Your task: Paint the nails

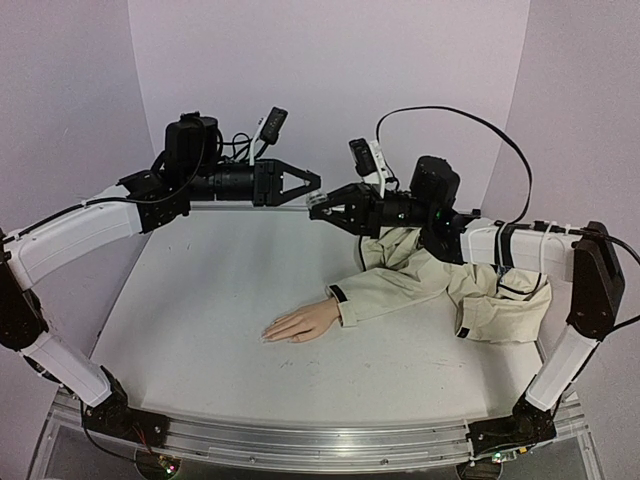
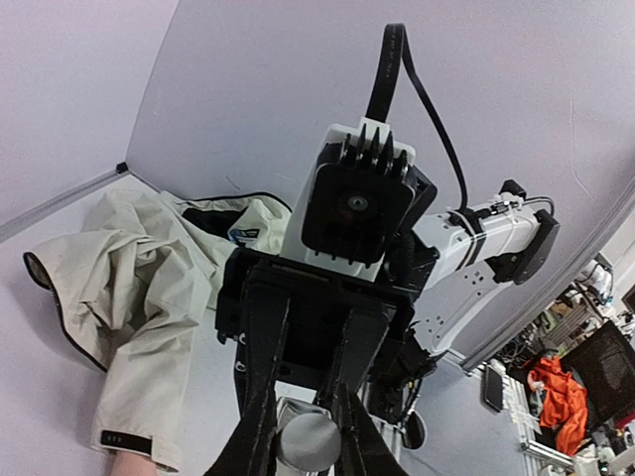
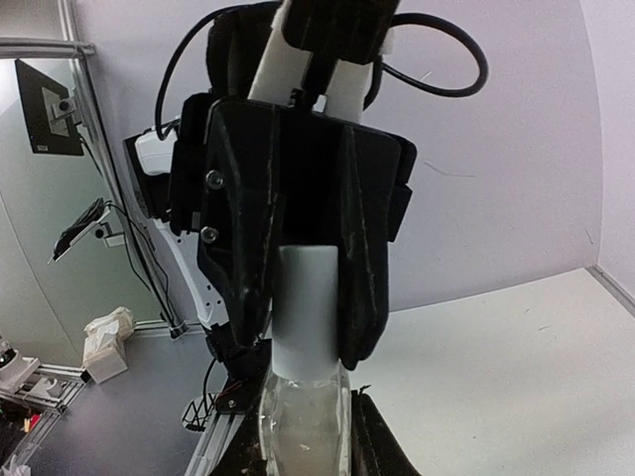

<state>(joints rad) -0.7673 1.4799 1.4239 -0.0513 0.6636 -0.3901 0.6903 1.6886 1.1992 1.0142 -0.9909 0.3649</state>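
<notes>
The pale mannequin hand (image 1: 300, 325) lies flat on the table, fingers pointing left, coming out of a beige sleeve (image 1: 400, 285). Its nails (image 1: 270, 335) are too small to make out. Both grippers meet in the air at the back, far above the hand. My right gripper (image 1: 318, 207) is shut on a small clear bottle (image 3: 303, 426). My left gripper (image 1: 316, 182) is shut on the bottle's white cap (image 3: 306, 307). In the left wrist view the cap's round end (image 2: 310, 439) sits between the fingers. The cap is still on the bottle neck.
The beige jacket (image 1: 500, 305) is bunched at the right under the right arm; it also shows in the left wrist view (image 2: 129, 297). Purple walls enclose the table on three sides. A metal rail (image 1: 300, 440) runs along the near edge.
</notes>
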